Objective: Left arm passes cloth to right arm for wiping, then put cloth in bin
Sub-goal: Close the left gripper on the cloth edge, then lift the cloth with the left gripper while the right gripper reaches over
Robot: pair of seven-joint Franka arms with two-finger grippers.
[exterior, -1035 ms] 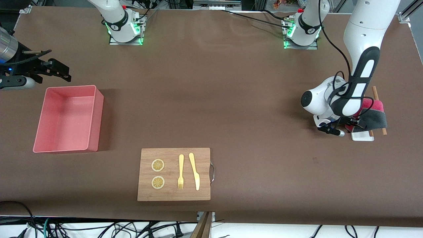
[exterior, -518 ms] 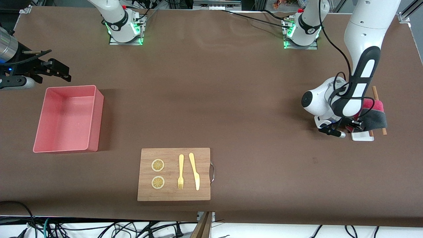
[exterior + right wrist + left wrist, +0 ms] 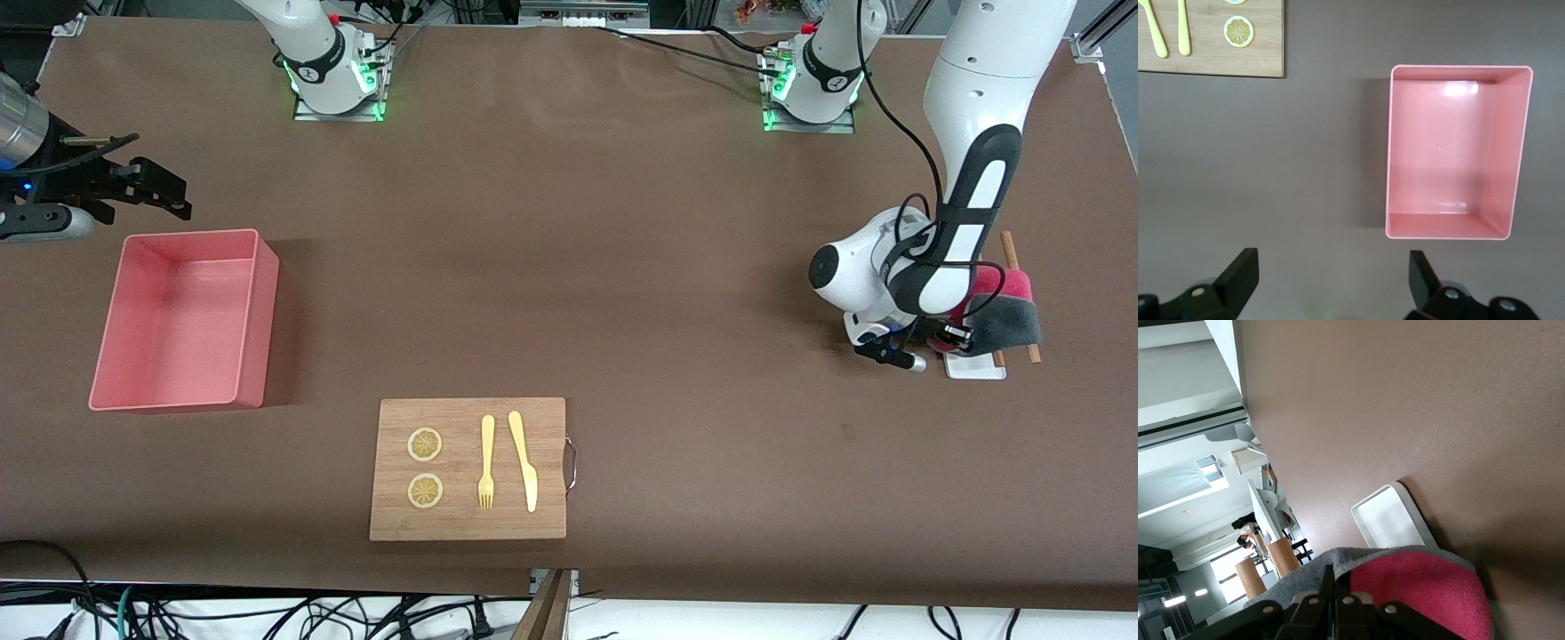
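Observation:
The cloth [image 3: 1009,307], crimson-pink and dark grey, is at the left arm's end of the table, over a white tray [image 3: 975,366]. My left gripper [image 3: 962,334] is shut on its edge. In the left wrist view the closed fingertips [image 3: 1329,583] pinch the grey fold, with the pink face [image 3: 1425,587] beside them. The pink bin [image 3: 258,338] stands empty at the right arm's end. My right gripper [image 3: 156,191] waits open and empty above the table beside the bin. The right wrist view shows its gripper [image 3: 1331,280] with the fingers spread and the bin [image 3: 1458,67] below.
A wooden cutting board [image 3: 468,524] with two lemon slices, a yellow fork and a yellow knife lies nearer to the front camera, mid-table. Thin wooden rods [image 3: 1008,249] stick out from under the cloth. The white tray also shows in the left wrist view [image 3: 1388,517].
My left hand has shifted very slightly at the cloth. The right arm, bin and board have not moved.

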